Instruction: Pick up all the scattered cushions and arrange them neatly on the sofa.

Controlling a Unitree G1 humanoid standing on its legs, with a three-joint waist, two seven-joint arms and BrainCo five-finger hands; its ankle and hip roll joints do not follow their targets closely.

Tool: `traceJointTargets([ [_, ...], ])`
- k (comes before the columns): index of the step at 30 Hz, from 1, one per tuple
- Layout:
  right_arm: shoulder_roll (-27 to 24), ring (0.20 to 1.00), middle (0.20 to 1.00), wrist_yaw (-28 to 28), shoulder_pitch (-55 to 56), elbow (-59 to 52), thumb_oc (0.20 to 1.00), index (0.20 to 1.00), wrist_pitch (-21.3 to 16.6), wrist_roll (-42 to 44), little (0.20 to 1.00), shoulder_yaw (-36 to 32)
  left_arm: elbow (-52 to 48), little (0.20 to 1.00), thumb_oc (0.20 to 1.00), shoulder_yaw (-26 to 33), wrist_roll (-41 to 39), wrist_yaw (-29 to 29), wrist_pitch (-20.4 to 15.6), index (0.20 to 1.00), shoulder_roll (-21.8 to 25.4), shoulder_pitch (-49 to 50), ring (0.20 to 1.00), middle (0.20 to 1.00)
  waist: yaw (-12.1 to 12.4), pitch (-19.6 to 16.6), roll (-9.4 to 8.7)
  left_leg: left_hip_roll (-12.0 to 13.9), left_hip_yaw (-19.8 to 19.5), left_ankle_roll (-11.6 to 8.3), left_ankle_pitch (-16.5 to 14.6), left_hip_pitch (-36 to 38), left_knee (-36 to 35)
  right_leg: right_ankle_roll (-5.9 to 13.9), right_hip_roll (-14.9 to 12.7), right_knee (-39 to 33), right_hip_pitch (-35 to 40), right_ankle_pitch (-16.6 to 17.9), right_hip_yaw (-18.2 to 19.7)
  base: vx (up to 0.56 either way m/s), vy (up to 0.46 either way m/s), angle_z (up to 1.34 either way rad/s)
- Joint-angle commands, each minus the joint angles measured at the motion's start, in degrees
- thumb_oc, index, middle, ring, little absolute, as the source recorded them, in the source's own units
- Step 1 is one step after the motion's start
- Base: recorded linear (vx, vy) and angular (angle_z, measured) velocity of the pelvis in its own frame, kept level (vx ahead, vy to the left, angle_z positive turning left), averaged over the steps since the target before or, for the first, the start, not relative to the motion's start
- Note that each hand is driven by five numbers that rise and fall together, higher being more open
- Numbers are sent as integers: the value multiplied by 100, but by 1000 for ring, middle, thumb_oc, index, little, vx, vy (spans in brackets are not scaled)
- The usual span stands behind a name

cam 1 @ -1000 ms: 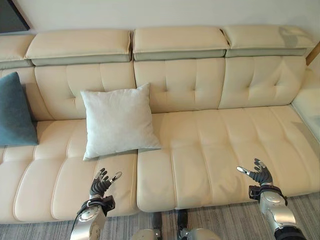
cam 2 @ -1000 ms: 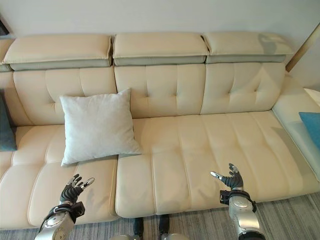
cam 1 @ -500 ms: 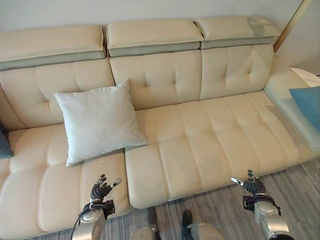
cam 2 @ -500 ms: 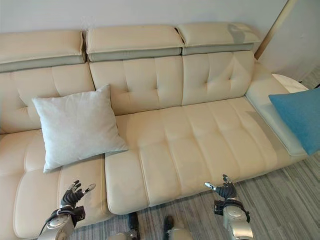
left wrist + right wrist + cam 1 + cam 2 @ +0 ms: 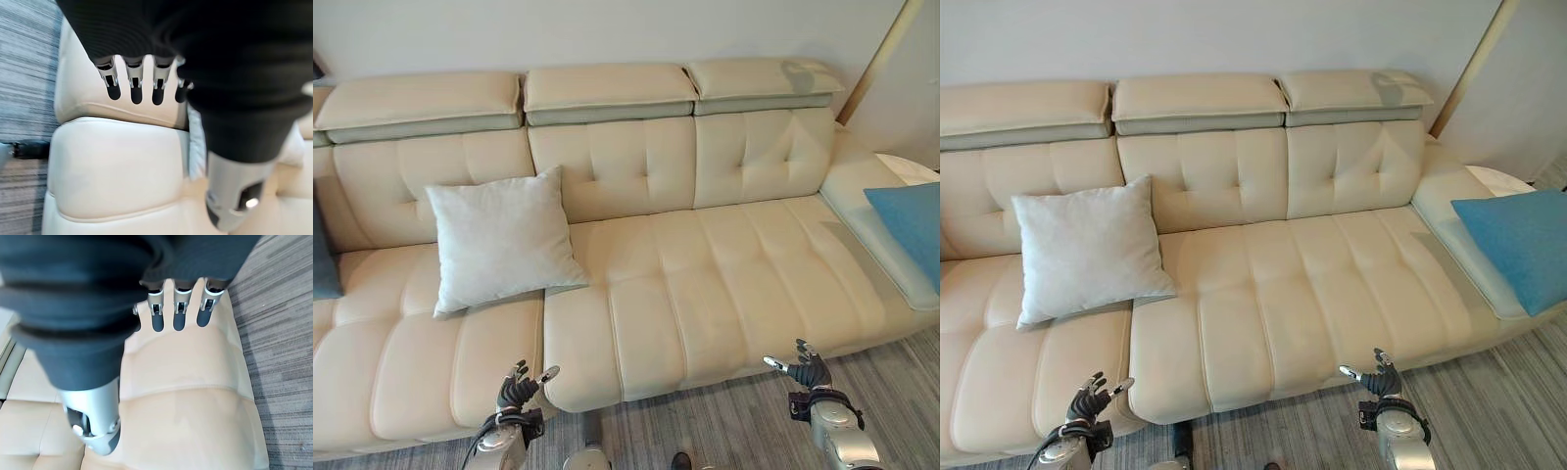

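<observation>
Cushions (image 5: 499, 240) on sofa (image 5: 705, 284); hands empty

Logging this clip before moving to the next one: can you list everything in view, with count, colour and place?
Sofa: one, cream, along the wall, with an armrest at the right end.
White cushion: one, leaning on the backrest, left of centre.
Bright blue cushion: one, lying on the armrest at the right.
Dark teal cushion: one, at the far left edge, mostly cut off.
Floor: grey striped, in front of the sofa.
Left hand: open, empty, by the seat's front edge.
Right hand: open, empty, over the floor.
</observation>
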Motion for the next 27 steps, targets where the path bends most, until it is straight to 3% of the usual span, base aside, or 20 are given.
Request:
traceJointTargets([
  [1,-56,1000,1000,-37,-377,-279,1000,1000,-198,1,1000,-5,-347,1000,1000,172,215,16,-217,1000,258,-241,1000,1000,15,229,-422,-743,-163,129,-762,274,88,7,-99,182,-192,-485,54,-103,-78,8],
  [9,-24,1000,1000,10,-364,-243,1000,1000,-224,24,1000,132,-468,1000,1000,50,171,-77,-205,1000,184,-147,1000,1000,30,18,-440,-1019,-394,326,-1499,741,482,56,-127,16,-280,-322,161,-47,-6,-15],
  [17,47,1000,1000,-32,-177,-212,1000,1000,-173,11,1000,55,-521,1000,1000,-212,230,-188,-93,1000,113,-72,1000,1000,-167,-75,-284,-1071,-507,379,-1503,1088,-43,93,-114,203,-361,-278,205,-35,121,-2],
  [27,278,1000,1000,-82,31,-15,1000,1000,-128,47,1000,85,-442,1000,1000,-321,361,-192,-22,1000,203,-106,1000,1000,-230,-168,-335,-1017,-176,408,-1591,1059,-43,259,-151,16,-443,-46,384,-24,74,-14],
])
